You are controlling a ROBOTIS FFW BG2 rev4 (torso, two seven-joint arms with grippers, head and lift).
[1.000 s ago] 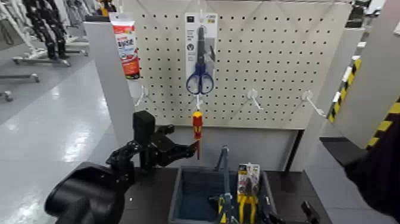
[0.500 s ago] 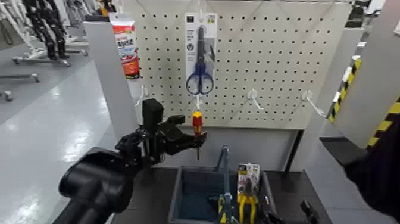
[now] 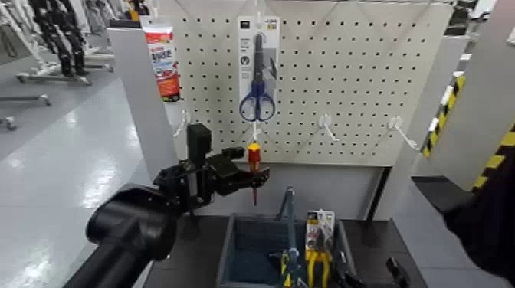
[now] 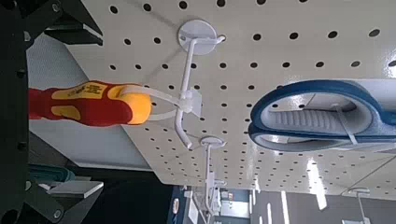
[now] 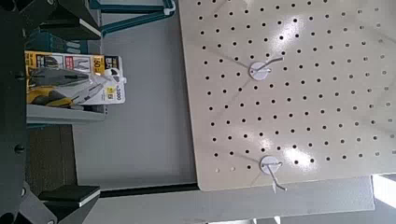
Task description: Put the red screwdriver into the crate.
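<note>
We are at the reach-and-grasp step. The screwdriver (image 3: 254,158) hangs shaft-down from a hook (image 4: 190,105) on the pegboard (image 3: 345,76), directly below the scissors (image 3: 257,73) and above the crate (image 3: 230,253). The left gripper (image 3: 257,175) is level with the screwdriver, at its handle. In the left wrist view the handle (image 4: 89,102) lies between the finger frames with open space on both sides, so we judge the jaws apart and not yet gripping. To do this well, we centre the jaws on the handle, close firmly, then lift outward along the hook before lowering toward the crate.

The fingertips are hard to make out against the dark arm. Contact with the handle cannot be confirmed. The crate is cut off by the frame edge. The right gripper is beside the crate, and its jaws are open.
</note>
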